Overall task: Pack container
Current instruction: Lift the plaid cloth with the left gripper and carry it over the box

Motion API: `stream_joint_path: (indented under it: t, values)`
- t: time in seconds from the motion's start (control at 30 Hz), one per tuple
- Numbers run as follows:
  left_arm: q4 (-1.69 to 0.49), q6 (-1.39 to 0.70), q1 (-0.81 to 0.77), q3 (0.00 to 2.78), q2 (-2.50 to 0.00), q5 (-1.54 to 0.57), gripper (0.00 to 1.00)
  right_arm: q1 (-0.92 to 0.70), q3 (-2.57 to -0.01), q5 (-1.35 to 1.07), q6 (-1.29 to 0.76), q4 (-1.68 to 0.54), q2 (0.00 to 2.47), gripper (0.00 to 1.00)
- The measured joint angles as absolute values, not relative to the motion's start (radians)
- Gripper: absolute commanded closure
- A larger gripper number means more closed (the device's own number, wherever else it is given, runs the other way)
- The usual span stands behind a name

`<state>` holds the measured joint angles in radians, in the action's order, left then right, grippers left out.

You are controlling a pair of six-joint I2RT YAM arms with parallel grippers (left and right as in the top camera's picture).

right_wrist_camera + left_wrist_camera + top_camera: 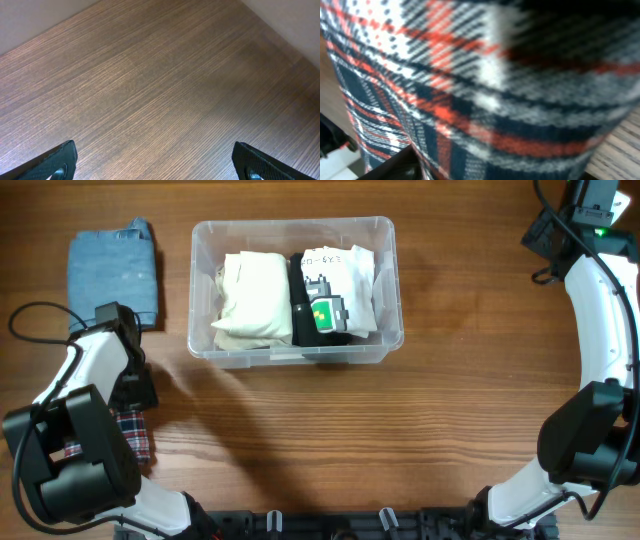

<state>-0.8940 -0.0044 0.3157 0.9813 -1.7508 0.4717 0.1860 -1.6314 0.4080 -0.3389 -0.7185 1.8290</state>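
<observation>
The container, a clear plastic bin, stands at the back middle of the table. Inside it lie a folded cream cloth on the left and a folded white garment on the right, with a black and green piece on top of it. My left gripper is down on a red, white and navy plaid cloth at the front left. That plaid cloth fills the left wrist view and hides the jaws, apart from one dark finger. My right gripper hangs open over bare wood.
A folded blue denim piece lies at the back left, beside the container. The right arm stands along the table's right edge. Cables trail by the left arm.
</observation>
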Motion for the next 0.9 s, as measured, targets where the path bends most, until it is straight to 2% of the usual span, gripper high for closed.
stream_joint_path:
  t: [0.03,0.17,0.4,0.63,0.83,0.9]
  values:
    - [-0.892,-0.004,0.316,0.981,-1.751,0.464,0.67,0.186,-1.631,0.408,-0.339,-0.719,1.829,0.0]
    - [-0.891,-0.006,0.317,0.982,-1.75,0.451,0.96,0.186,-1.631,0.408,-0.339,-0.719,1.829,0.0]
    - [-0.945,-0.05,0.319,1.027,-1.752,0.432,0.96,0.186,-1.631,0.408,-0.339,-0.719,1.829,0.0]
    - [-1.208,-0.244,0.319,1.398,-1.767,0.342,0.96,0.186,-1.631,0.408,-0.339,-0.718,1.829,0.0]
    - [-1.386,-0.423,0.319,1.803,-1.766,0.097,0.96,0.186,-1.631,0.408,-0.339,-0.719,1.829,0.0]
    - [-1.413,-0.503,0.307,1.925,-1.742,-0.075,0.96,0.186,-1.631,0.408,-0.339,-0.718,1.829,0.0]
